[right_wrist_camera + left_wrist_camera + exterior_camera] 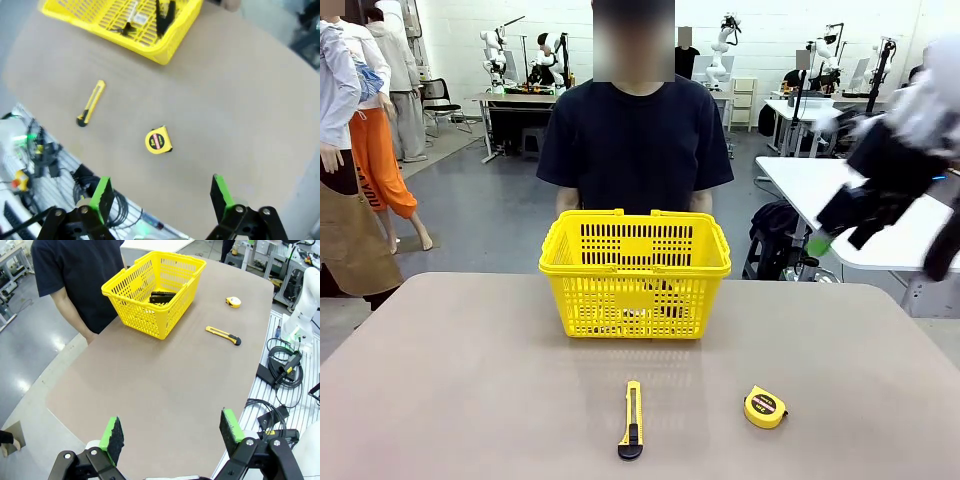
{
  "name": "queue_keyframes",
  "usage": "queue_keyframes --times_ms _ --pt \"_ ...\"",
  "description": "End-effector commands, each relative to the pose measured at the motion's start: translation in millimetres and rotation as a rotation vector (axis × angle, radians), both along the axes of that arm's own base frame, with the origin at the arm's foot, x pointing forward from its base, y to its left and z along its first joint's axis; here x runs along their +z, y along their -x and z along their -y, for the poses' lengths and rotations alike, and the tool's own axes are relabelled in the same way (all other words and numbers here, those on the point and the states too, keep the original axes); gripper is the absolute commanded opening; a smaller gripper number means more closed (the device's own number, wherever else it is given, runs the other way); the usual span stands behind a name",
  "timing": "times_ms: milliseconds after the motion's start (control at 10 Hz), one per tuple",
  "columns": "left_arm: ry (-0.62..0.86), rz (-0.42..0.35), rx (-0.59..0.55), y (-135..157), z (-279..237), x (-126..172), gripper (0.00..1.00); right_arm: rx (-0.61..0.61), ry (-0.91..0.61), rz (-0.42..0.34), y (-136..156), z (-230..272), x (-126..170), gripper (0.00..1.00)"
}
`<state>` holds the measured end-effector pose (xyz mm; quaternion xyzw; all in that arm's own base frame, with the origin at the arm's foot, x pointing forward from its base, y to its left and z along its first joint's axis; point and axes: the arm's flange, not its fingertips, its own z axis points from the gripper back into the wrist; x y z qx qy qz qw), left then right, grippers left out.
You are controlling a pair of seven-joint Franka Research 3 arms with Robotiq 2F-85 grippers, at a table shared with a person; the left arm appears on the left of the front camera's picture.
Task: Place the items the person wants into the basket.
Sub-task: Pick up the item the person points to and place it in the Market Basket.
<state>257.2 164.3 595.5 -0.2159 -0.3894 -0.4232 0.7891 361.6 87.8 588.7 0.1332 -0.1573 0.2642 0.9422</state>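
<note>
The worktop [470, 380] carries the yellow basket [635, 275] at its twelve o'clock edge, directly before the person [635, 140]. Inside the basket lies the black stapler [162, 296]. The utility knife [632, 420] lies at six o'clock, the tape measure [764, 407] at four. Both sets of fingers, left [172, 437] and right [162, 197], stand spread wide, holding nothing.

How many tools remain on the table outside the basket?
2: the utility knife near the front middle, the tape measure to its right. The basket holds others, partly hidden.
</note>
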Motion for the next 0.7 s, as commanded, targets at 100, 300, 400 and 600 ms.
queue_keyframes --times_ms 100,300,400,600 --pt "-0.005 -0.003 0.002 -1 0 1 1.0 0.146 -0.189 0.08 48 109 -5 1.0" --pt "-0.005 -0.003 0.002 -1 0 1 1.0 0.162 -0.275 0.231 52 178 -6 1.0" --pt "-0.005 -0.003 0.002 -1 0 1 1.0 0.142 -0.344 0.29 54 208 -12 1.0" --pt "-0.005 -0.003 0.002 -1 0 1 1.0 0.318 -0.385 0.369 66 262 -27 1.0"
